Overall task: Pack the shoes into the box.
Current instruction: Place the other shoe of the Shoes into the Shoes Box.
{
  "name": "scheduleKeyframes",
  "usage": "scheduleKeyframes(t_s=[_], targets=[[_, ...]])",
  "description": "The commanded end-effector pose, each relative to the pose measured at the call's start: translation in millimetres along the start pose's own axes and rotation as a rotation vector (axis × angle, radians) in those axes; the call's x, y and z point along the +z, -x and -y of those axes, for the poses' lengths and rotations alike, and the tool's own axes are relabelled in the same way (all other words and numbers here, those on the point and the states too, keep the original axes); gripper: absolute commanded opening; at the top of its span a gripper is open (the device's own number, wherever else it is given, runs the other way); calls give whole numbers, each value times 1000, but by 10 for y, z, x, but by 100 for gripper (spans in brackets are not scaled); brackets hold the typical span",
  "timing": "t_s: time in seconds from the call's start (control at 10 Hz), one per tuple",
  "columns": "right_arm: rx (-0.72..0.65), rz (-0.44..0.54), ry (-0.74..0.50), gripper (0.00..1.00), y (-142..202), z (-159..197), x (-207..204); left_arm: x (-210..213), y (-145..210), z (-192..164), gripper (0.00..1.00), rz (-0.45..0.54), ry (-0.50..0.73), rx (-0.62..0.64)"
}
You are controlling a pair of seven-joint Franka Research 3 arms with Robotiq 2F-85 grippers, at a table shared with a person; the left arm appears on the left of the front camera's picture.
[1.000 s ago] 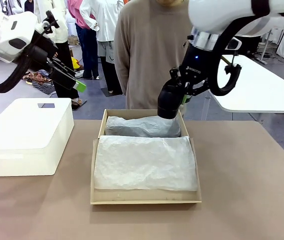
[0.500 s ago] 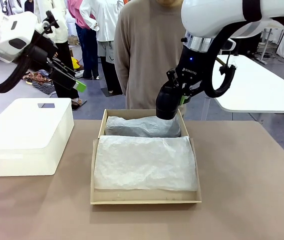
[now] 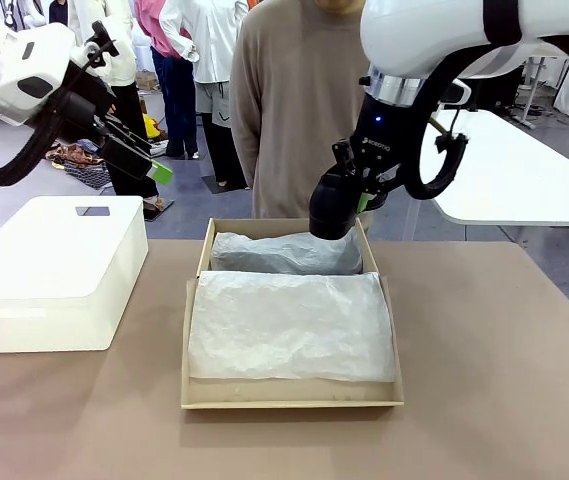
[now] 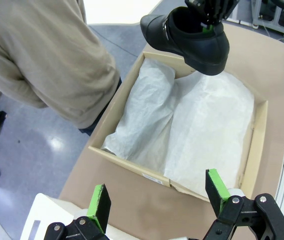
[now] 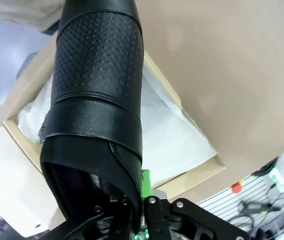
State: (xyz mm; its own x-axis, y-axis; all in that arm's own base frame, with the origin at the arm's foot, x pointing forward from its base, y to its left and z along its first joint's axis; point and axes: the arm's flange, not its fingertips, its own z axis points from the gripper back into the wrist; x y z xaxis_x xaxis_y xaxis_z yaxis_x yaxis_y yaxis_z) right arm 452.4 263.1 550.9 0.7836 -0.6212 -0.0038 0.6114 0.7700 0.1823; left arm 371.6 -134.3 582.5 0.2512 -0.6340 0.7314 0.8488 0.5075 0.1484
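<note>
From the near edge of the bench (image 3: pixel 484 400), the box (image 3: pixel 192 395) lies open in 2 halves, a shallow one toward me and a deeper one behind. Both are lined with white tissue paper (image 3: pixel 289 325). The paper lies flat in front and bunched at the back, I'd guess as a bed so the leather won't scuff.

Over the far right corner of the deeper half hangs 1 shoe (image 3: pixel 331 212), clear of the paper as far as I can judge. The right fingers (image 3: pixel 368 200) are clenched on the rim of its opening, 1 finger inside, which leaves the sole and toe free to be lowered straight in. Whether the other shoe lies under the bunched paper I cannot tell.

To the left sits a white bin (image 3: pixel 54 275), apart from the box. High above it the left fingers (image 3: pixel 159 172) are spread wide and grasp nothing, parked out of the way, it seems, so the right arm has the box to itself.

At the far side a person (image 3: pixel 299 110) stands close behind the box, hands not on it.
</note>
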Motion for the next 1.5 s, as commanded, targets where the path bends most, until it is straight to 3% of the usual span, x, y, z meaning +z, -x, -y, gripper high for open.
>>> scheduleKeyframes(t_s=[0.0, 0.4, 0.7, 0.9, 1.4], targets=[[-199, 47, -12, 0, 269, -255, -23, -9, 21, -16, 100, 18, 18, -8], [-519, 80, -5, 0, 585, -585, -153, -9, 21, -16, 100, 18, 18, -8], [-675, 102, 10, 0, 709, -834, -213, -9, 21, -16, 100, 18, 18, -8], [-692, 69, 17, 0, 761, -952, -259, -9, 21, -16, 100, 18, 18, -8], [-668, 55, 16, 0, 742, -810, -331, -9, 21, -16, 100, 18, 18, -8]])
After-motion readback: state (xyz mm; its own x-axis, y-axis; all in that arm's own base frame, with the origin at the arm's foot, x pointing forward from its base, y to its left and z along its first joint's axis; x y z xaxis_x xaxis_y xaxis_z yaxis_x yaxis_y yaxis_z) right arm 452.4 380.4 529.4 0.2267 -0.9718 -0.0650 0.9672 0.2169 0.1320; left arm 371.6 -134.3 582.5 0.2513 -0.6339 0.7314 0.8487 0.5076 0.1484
